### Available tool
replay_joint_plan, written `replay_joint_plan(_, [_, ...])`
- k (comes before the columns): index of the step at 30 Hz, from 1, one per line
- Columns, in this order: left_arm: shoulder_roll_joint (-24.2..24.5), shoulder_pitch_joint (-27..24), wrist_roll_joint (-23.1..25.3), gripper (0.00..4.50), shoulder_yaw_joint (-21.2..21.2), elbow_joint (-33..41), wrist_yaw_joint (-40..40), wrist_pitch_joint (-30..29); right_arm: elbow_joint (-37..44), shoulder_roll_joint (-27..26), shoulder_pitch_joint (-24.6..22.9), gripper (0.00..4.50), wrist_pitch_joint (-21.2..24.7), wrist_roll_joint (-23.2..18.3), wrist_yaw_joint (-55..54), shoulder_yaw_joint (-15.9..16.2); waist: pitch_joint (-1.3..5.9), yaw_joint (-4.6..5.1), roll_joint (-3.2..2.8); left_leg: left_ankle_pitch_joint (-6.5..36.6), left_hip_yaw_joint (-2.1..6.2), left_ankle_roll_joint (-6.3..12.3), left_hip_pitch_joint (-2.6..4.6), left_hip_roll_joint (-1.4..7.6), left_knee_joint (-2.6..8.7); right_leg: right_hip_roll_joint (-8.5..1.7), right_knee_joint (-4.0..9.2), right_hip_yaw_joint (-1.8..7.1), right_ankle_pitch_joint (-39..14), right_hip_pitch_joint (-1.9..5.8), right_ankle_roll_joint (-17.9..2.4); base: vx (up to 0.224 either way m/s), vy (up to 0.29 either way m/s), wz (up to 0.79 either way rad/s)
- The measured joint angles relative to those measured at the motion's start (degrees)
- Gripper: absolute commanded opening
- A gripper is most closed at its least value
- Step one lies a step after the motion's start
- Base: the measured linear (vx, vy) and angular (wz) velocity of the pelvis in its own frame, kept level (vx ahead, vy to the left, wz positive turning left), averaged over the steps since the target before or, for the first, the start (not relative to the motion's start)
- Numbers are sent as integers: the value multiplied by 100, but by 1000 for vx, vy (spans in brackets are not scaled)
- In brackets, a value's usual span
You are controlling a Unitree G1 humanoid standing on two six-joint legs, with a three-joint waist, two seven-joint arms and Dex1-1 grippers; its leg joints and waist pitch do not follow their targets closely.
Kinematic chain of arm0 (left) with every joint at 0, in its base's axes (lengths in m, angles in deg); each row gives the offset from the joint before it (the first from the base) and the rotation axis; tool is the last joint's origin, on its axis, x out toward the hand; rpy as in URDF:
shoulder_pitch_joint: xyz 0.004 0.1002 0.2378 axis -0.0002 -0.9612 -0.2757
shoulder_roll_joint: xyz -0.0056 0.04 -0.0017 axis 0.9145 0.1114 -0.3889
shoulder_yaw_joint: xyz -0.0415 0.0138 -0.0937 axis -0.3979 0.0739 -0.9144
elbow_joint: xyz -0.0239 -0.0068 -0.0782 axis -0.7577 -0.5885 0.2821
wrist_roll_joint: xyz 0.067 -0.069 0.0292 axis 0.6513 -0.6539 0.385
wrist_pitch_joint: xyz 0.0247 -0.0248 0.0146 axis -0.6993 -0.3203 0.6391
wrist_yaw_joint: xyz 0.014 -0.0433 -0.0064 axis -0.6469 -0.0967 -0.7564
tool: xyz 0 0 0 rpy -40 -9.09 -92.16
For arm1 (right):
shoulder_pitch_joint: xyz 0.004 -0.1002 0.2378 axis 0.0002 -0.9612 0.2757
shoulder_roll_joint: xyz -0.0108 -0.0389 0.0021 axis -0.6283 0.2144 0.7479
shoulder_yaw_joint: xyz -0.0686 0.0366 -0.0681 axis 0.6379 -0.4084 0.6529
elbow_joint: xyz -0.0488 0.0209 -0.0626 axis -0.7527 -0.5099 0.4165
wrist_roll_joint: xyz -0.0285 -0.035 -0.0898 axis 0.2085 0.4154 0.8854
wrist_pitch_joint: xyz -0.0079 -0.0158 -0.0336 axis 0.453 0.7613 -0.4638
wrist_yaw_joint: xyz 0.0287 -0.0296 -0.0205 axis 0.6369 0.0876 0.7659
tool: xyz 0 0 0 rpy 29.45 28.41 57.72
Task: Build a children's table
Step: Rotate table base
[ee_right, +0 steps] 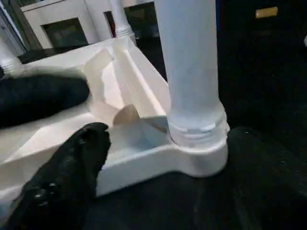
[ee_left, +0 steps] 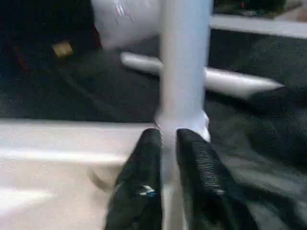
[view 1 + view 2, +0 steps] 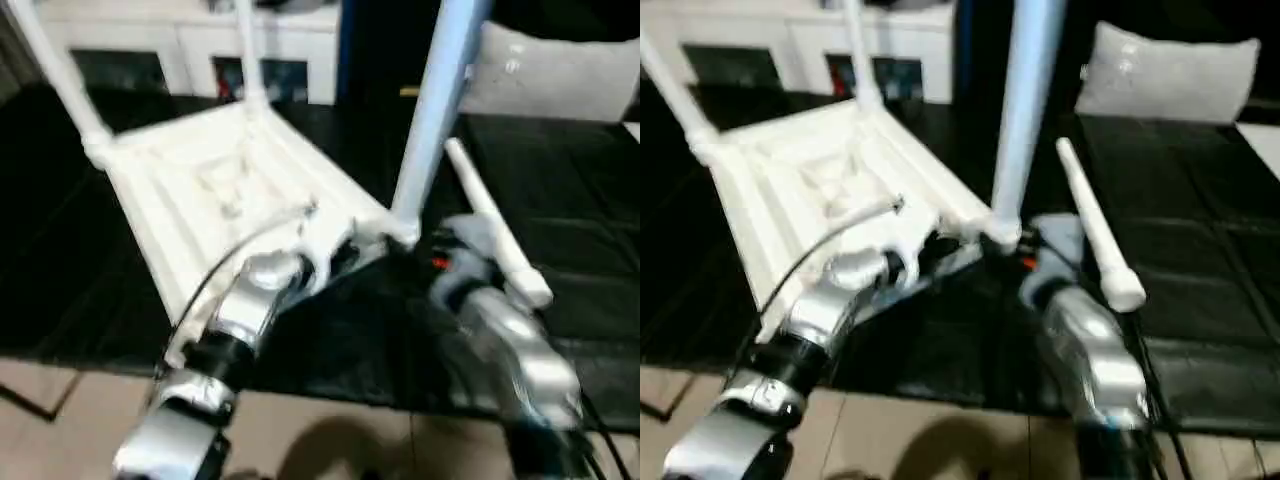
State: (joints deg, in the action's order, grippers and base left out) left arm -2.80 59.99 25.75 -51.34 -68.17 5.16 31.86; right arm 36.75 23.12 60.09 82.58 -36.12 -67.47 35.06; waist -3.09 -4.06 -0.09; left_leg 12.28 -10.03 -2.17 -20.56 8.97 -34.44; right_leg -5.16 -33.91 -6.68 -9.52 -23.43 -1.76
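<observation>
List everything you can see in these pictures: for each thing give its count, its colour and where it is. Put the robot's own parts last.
Table top: one, white, upside down on the black mat, ribbed underside up.
Fitted legs: three, white, standing up from corner sockets.
Loose leg: one, white, lying on the mat to the right of the top.
Mat: one, black, under the table parts.
Cabinet: one, white, glass doors, behind.
Cushion: one, pale grey, far right.
Left gripper: one, black, at the right-hand corner socket.
Right gripper: one, black, open around that corner.
Forearms: two, silver, foreground.
</observation>
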Motion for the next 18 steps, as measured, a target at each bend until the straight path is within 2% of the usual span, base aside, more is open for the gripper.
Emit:
replay_joint_plan(3, [379, -332, 28, 98, -33, 496, 21, -226, 173, 8, -227, 445, 57, -23, 52, 128, -1, 48, 0, -1, 0, -10, 6, 4, 2, 3, -3, -3, -17, 2, 29, 0, 0, 0])
replay_joint_plan(6, [1084, -759, 176, 98, -213, 1184, 81, -764, 152, 113, -207, 445, 226, 138, 92, 545, -3, 127, -2, 5, 2, -54, 10, 13, 1, 11, -7, -5, -12, 1, 21, 0, 0, 0])
replay_joint_plan(7, [1466, -895, 249, 68, -363, 1487, 104, -1068, 91, 163, -127, 450, 445, 208, 147, 737, -3, 160, -2, -1, 4, -65, 12, 19, 1, 18, -8, -5, -9, 2, 16, 0, 0, 0])
replay_joint_plan(10, [2036, -959, 424, 48, -708, 1814, 130, -1436, -141, 290, 25, 450, 756, 319, 315, 1113, -3, 133, -2, -8, 13, -76, 38, 22, 0, 21, -7, -9, -7, 7, 13, 0, 0, 0])
replay_joint_plan(12, [2384, -986, 610, 33, -918, 1896, 27, -1595, -386, 261, 161, 450, 806, 451, 334, 1344, -7, 92, 7, -8, 15, -76, 43, 22, -1, 21, -6, -8, -7, 16, 13, 0, 0, 0])
replay_joint_plan(16, [3094, -1283, 1010, 6, -1112, 1938, -210, -1955, -992, 88, 566, 450, 765, 556, 194, 1396, -13, 79, 58, -7, 15, -76, 42, 22, -2, 21, -9, -6, -5, 16, 10, 0, 0, 0])
replay_joint_plan(18, [3233, -1381, 1044, 6, -1141, 1955, -228, -2143, -1195, 52, 744, 450, 734, 605, 121, 1396, -13, 71, 65, -6, 15, -77, 42, 22, -2, 20, -8, -5, -4, 16, 8, 0, 0, 0])
